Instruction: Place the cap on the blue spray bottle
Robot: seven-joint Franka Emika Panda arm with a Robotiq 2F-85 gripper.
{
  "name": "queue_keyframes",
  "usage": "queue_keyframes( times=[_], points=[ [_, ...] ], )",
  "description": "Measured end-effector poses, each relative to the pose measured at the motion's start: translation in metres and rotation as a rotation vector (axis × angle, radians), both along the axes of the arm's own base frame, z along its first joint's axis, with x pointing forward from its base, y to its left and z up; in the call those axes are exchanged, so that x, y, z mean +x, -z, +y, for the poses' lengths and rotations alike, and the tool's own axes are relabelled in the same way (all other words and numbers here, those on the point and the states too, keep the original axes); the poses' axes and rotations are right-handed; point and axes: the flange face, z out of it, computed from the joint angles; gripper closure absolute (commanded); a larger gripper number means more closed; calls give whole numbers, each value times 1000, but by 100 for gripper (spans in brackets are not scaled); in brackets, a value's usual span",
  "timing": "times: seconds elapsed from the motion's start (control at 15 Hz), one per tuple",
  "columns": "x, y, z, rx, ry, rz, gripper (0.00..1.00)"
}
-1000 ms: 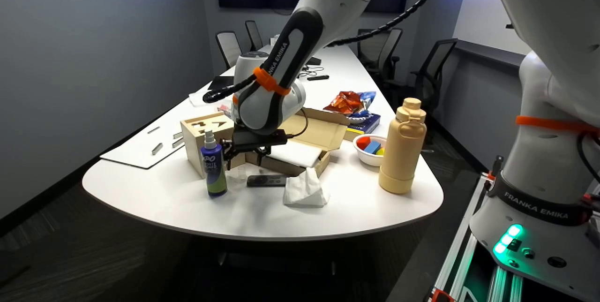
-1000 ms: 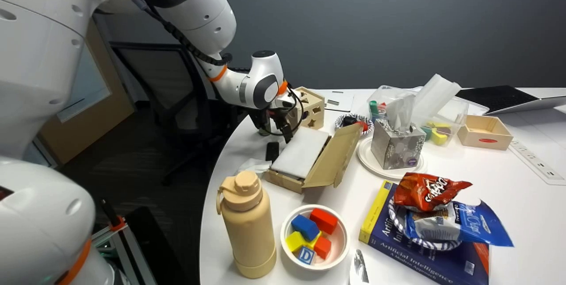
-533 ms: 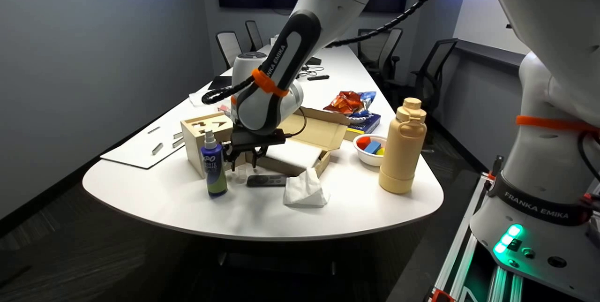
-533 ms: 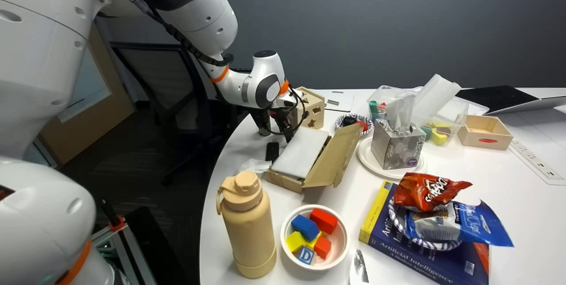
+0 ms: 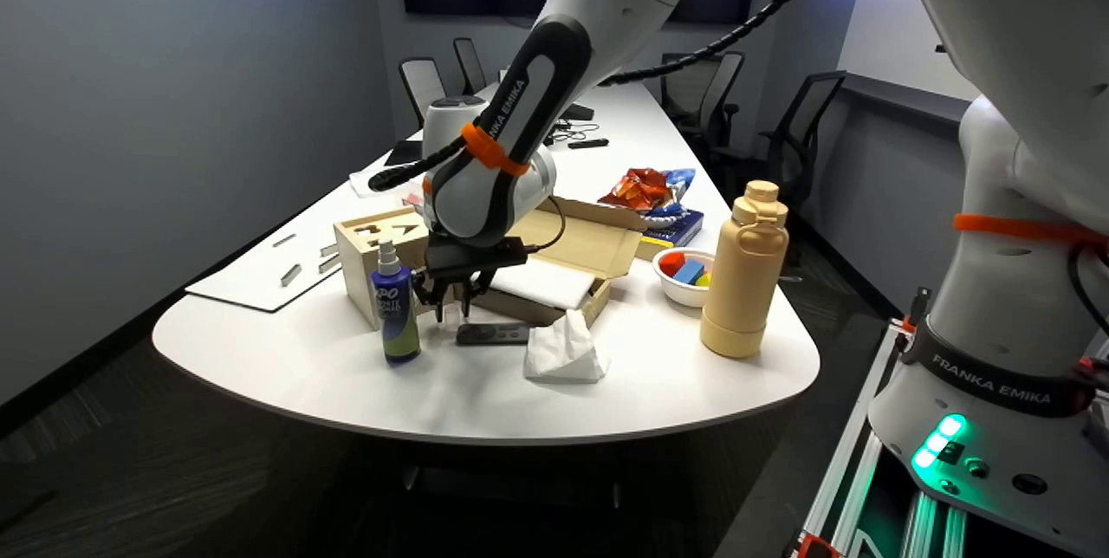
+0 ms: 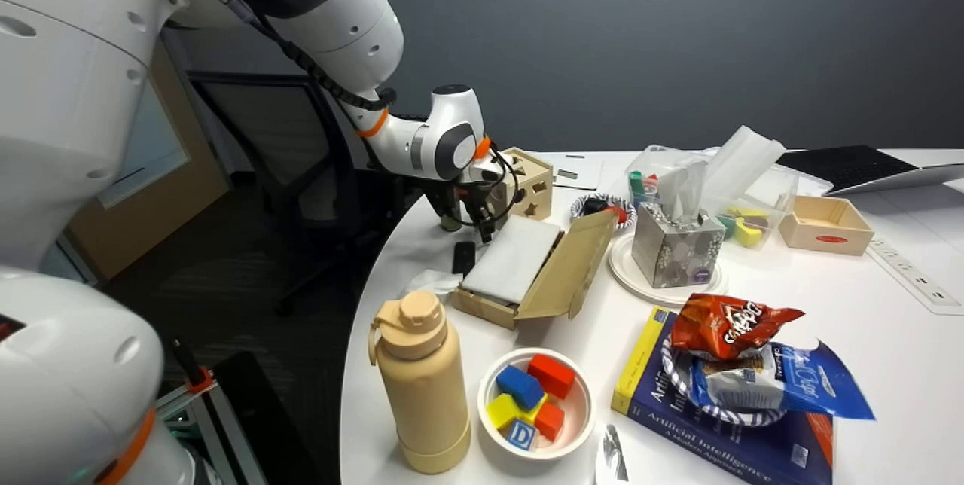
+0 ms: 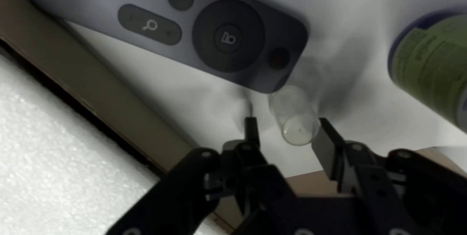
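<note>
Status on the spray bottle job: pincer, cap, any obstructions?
Pincer open, clear cap between its jaws in wrist view. Blue spray bottle upright, uncapped. Remote right by cap, contact unclear; may crowd the grasp.

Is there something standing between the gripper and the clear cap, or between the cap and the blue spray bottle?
Nothing visible stands between the gripper and the clear cap. Toward the blue spray bottle, only the gripper's own finger and bare table show; the remote lies off that path.

Blue and green spray bottle (image 5: 396, 313)
</note>
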Motion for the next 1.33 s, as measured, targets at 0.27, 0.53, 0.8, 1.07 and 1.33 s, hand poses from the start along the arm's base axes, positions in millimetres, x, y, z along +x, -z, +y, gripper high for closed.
queue_keyframes(
  times=[0.27, 0.53, 0.8, 1.07, 1.33],
  points=[
    [0, -1, 4, -4, -6, 21, 71],
    [-1, -1, 8, -9, -11, 38, 90],
    [0, -2, 9, -17, -12, 52, 94],
    [4, -6, 9, -32, 1, 61, 94],
    [16, -30, 7, -65, 14, 66, 94]
  ],
)
